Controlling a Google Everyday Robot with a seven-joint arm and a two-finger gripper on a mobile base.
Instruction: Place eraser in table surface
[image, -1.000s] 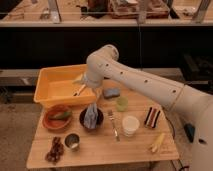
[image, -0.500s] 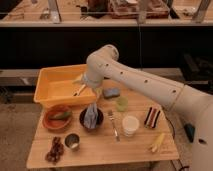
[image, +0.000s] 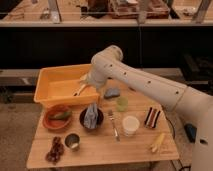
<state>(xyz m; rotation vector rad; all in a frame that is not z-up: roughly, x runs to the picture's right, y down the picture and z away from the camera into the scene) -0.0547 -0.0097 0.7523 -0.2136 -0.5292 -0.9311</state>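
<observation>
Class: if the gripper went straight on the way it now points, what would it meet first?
The gripper hangs over the yellow plastic tub, pointing down and leftward. Most likely it would meet the brush in the tub first, though depth is unclear from this view.

One raised camera, moderately close, looks down across the tabletop (image: 100, 152) filling the lower frame, with the pincer (image: 81, 90) left of centre above the yellow tub (image: 46, 84).
</observation>
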